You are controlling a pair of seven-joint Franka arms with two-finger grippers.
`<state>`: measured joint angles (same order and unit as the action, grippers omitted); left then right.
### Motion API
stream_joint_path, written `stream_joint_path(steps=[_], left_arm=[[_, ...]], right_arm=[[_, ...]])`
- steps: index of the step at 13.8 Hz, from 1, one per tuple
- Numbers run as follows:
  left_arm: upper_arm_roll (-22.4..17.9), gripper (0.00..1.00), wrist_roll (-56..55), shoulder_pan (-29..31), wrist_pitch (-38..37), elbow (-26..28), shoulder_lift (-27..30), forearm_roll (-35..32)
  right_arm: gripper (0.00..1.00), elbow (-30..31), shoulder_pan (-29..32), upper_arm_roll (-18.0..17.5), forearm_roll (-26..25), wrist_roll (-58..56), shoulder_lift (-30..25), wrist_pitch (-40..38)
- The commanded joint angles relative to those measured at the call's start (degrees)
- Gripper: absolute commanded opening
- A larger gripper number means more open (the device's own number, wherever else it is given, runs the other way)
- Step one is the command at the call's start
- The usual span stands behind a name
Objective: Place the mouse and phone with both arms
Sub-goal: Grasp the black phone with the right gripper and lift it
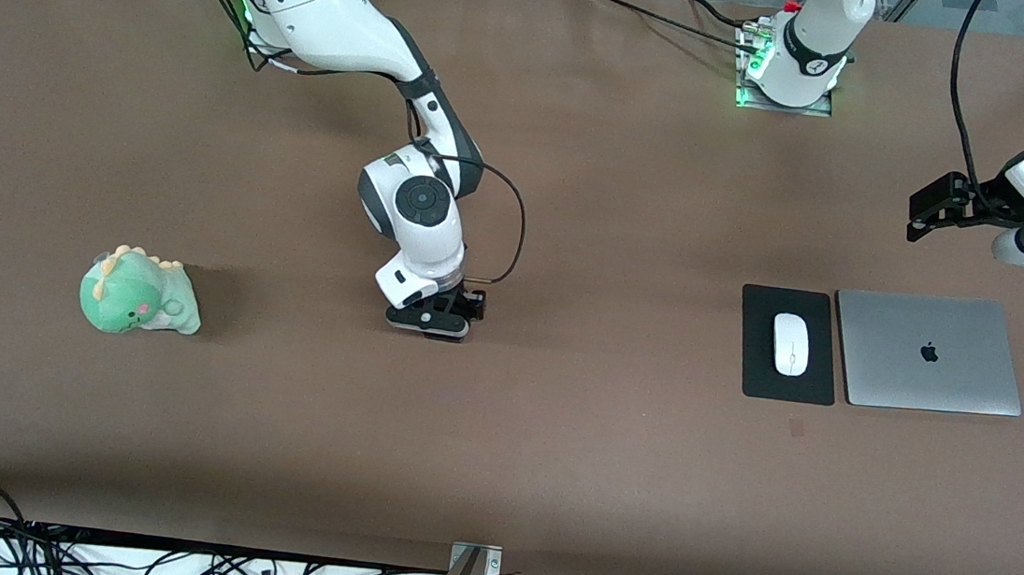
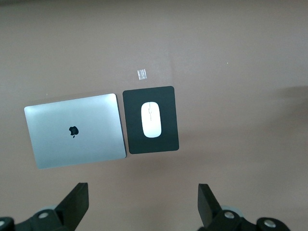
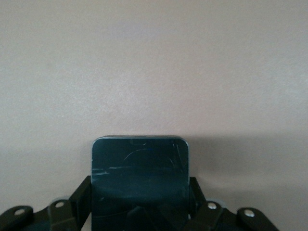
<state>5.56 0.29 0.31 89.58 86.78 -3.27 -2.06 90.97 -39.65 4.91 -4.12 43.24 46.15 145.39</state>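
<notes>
The black phone [image 3: 139, 163] lies flat on the brown table near its middle, with my right gripper [image 3: 139, 192] shut on its two long edges. In the front view the right gripper [image 1: 444, 326] is down at the table and hides the phone. The white mouse [image 1: 788, 343] rests on a black mouse pad [image 1: 757, 372] toward the left arm's end of the table. My left gripper [image 1: 930, 215] hangs open and empty in the air, waiting above the table at that end; in its wrist view the left gripper [image 2: 143, 202] looks down on the mouse [image 2: 151, 119].
A closed silver laptop [image 1: 928, 352] lies beside the mouse pad, toward the left arm's end. A green dinosaur plush [image 1: 139, 292] sits toward the right arm's end. A small pale tape mark [image 2: 141, 74] is on the table near the pad.
</notes>
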Motion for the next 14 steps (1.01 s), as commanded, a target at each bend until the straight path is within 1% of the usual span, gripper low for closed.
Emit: stream_joint_path(steps=[1, 3, 8, 10, 13, 14], left_arm=[[0.2, 1.0, -0.5, 0.1, 0.0, -0.3, 0.7, 1.6], [0.2, 1.0, -0.5, 0.1, 0.0, -0.4, 0.7, 1.8], [0.2, 1.0, -0.5, 0.0, 0.0, -0.4, 0.7, 1.8], [0.2, 1.0, -0.5, 0.0, 0.0, -0.4, 0.7, 1.8], [0.2, 1.0, -0.5, 0.0, 0.0, -0.4, 0.7, 1.8], [0.2, 1.0, -0.5, 0.0, 0.0, -0.4, 0.7, 1.8]], right_arm=[[0.18, -7.0, 1.1, 0.1, -0.5, -4.3, 0.5, -9.0], [0.18, -8.3, 3.5, 0.0, 0.0, -8.1, 0.3, -10.9], [0.18, -7.4, 8.5, -0.1, 0.6, -19.3, -2.1, -12.9], [0.18, -4.5, 11.1, 0.0, 0.9, -23.3, -3.7, -12.2], [0.18, -0.1, 13.9, 0.0, 2.5, -27.8, -7.0, -11.2], [0.18, 2.4, 15.5, 0.0, 2.9, -29.8, -8.3, -9.0]])
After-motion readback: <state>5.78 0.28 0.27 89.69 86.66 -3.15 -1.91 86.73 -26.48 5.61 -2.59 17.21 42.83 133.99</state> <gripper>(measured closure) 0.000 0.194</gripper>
